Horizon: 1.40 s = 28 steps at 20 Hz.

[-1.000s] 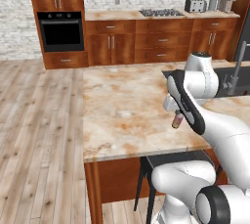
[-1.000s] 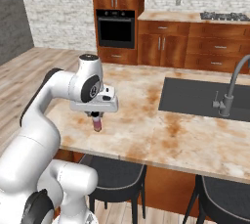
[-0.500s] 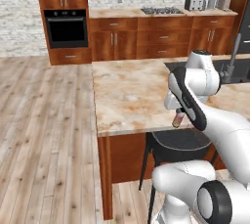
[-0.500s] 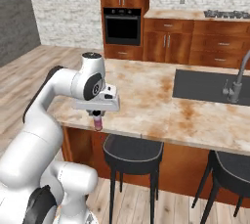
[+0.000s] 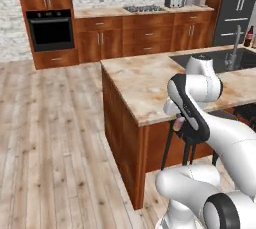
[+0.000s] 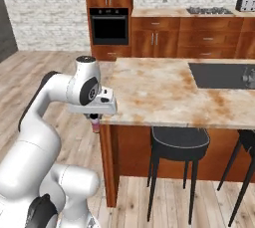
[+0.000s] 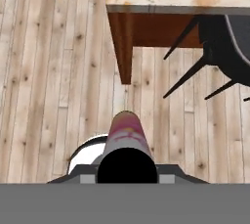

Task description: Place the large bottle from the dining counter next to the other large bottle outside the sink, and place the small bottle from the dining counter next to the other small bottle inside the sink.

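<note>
The claw (image 6: 94,121) is clamped on the tiny pale-pink bottle with a dark cap (image 6: 95,125), which hangs below it just off the corner of the long beige-and-orange marbled stone counter (image 6: 164,90), over the wooden plank floor (image 7: 58,71). The hand view looks straight down the small bottle (image 7: 126,137): pink-and-white sides, dark round cap nearest the camera. The left base view adds what that one lacks: the dark grey rectangular sink (image 5: 215,58) with its curved grey metal faucet (image 5: 234,48), set in the counter's far end, well apart from the claw (image 5: 178,122). A black round stool (image 6: 179,142) stands under the counter's edge.
</note>
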### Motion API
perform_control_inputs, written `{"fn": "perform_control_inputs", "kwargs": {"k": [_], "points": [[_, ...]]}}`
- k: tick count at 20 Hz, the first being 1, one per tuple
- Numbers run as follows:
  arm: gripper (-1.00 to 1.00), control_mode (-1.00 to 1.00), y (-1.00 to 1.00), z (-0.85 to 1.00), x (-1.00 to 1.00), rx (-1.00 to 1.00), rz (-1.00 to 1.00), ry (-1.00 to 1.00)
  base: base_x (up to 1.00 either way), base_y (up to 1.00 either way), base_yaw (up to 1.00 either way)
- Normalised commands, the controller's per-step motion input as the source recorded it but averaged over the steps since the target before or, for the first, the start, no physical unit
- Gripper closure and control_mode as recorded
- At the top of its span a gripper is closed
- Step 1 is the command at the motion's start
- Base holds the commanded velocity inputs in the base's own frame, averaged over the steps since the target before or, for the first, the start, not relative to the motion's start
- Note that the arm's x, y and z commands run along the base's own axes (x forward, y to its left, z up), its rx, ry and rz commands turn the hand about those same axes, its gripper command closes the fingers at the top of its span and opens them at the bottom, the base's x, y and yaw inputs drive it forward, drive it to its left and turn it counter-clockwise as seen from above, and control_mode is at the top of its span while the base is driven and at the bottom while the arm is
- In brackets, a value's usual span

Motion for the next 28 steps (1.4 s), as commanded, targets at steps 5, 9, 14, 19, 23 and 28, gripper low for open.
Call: {"fn": "perform_control_inputs", "kwargs": {"k": [5,9,14,19,23,28], "points": [[1.00,1.00,0.00,0.00,0.00,0.00,0.00,0.00,0.33,1.00,-0.49],[1.00,1.00,0.00,0.00,0.00,0.00,0.00,0.00,0.56,1.00,-0.46],[1.00,1.00,0.00,0.00,0.00,0.00,0.00,0.00,0.69,1.00,-0.44],[1.00,1.00,0.00,0.00,0.00,0.00,0.00,0.00,0.79,1.00,-0.42],[1.00,1.00,0.00,0.00,0.00,0.00,0.00,0.00,0.92,1.00,-0.41],[1.00,1.00,0.00,0.00,0.00,0.00,0.00,0.00,0.99,1.00,-0.44]]}}
